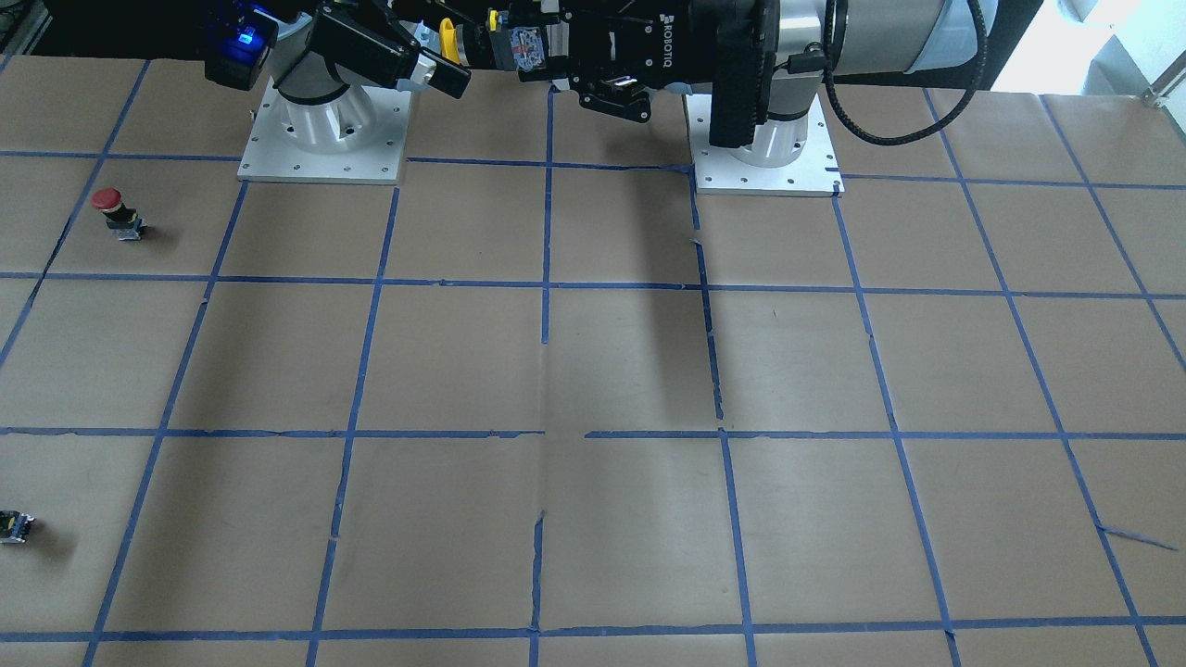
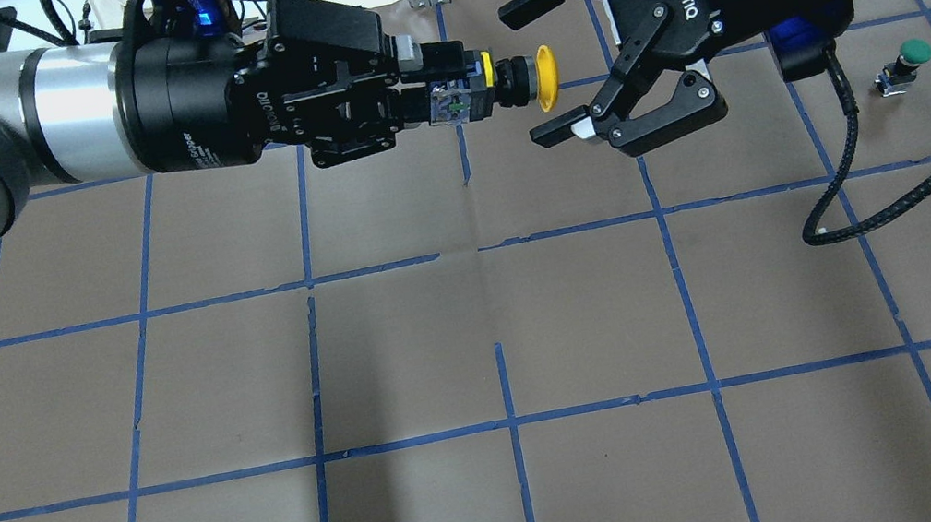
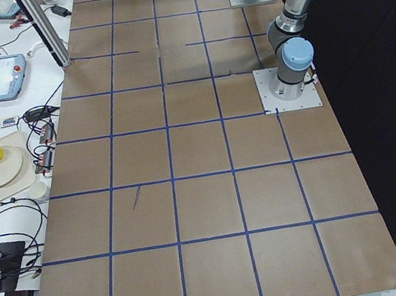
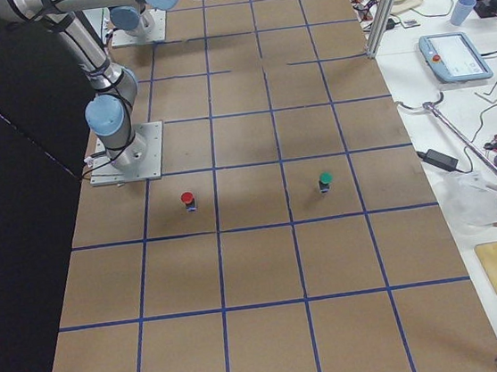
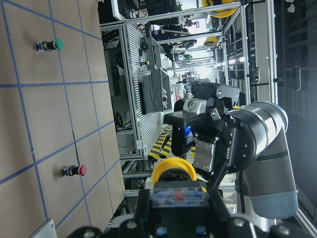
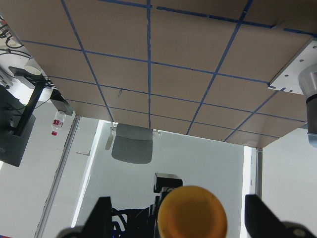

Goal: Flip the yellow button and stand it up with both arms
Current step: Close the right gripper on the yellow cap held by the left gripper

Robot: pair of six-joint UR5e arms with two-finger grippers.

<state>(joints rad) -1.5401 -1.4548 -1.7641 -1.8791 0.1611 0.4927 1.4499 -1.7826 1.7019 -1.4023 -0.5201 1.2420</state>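
Jaws of left gripper (image 2: 443,89) pinch yellow button (image 2: 545,78); right gripper (image 2: 533,71) gapes, plainest overhead.

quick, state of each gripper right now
left gripper: shut on the yellow button, held level by its block end
right gripper: open, jaws either side of the cap

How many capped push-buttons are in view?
3: the yellow button, held in mid-air by the left gripper; the red button and the green button, apart on the table. None seems hidden.
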